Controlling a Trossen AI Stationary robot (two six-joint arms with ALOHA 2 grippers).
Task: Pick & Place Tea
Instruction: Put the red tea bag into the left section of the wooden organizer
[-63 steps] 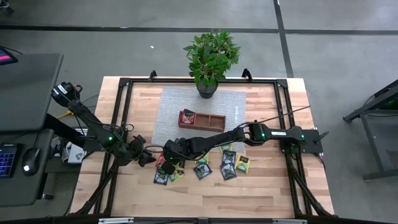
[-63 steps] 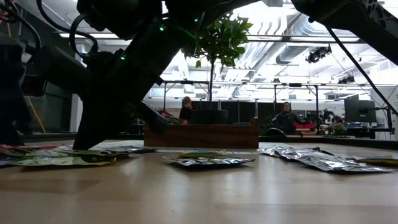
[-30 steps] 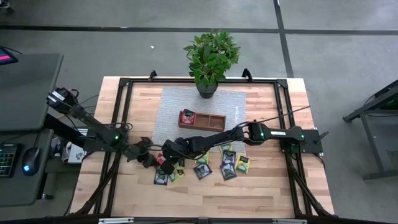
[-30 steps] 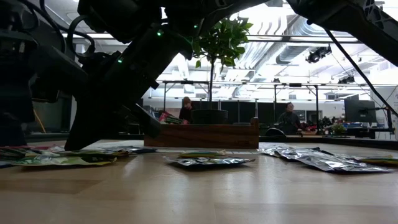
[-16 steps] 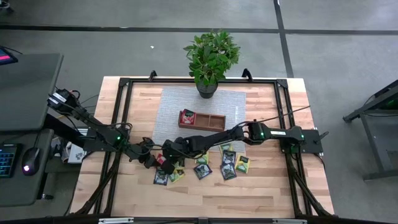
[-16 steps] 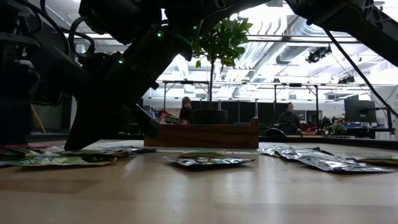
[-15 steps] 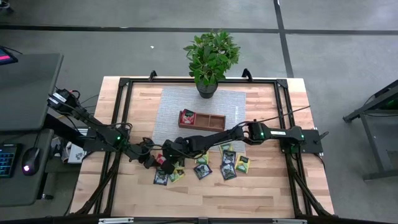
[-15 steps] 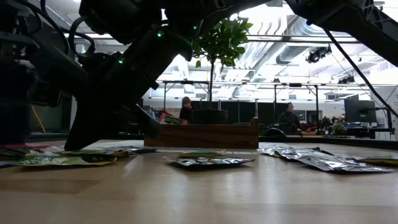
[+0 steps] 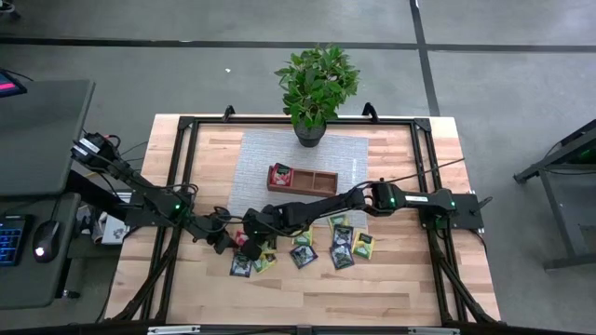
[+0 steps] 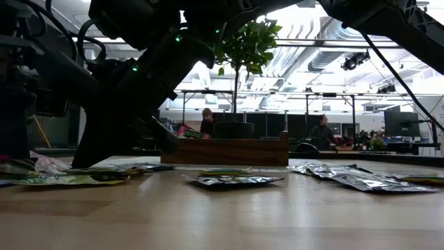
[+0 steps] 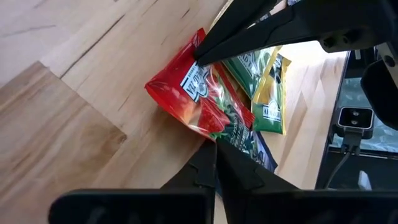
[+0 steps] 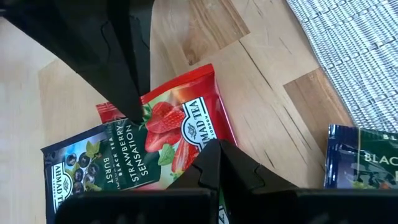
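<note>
A red tea sachet [image 11: 186,99] lies flat on the wood at the left end of a cluster of tea sachets [image 9: 342,244], partly over a dark one [image 12: 81,168]. My left gripper [image 11: 214,142] comes from the table's left and is shut at the sachet's edge. My right gripper [image 12: 214,146] reaches across from the right, shut, with its tips on the same sachet. The two grippers meet over it [image 9: 242,240]. My left gripper pinches the red sachet's edge [image 11: 210,129] at the tips of its two fingers, slanting down from the table's left. The sachet bulges up beside the fingers, and the rest of it lies on the table. My right gripper presses its shut fingertips [image 11: 199,59] down on the sachet near the white label [image 12: 194,129], slanting down from the table's right. That end stays on the wood.
A wooden three-compartment tray [image 9: 303,179] stands on a grey mat [image 9: 251,167] behind the sachets, with red tea in its left compartment. A potted plant [image 9: 317,88] stands at the far edge. A black frame [image 9: 182,167] rims the table.
My left gripper has shut on the red sachet's edge without moving away. Beside it, that edge has risen a little off the table. My right gripper has kept still on the sachet.
</note>
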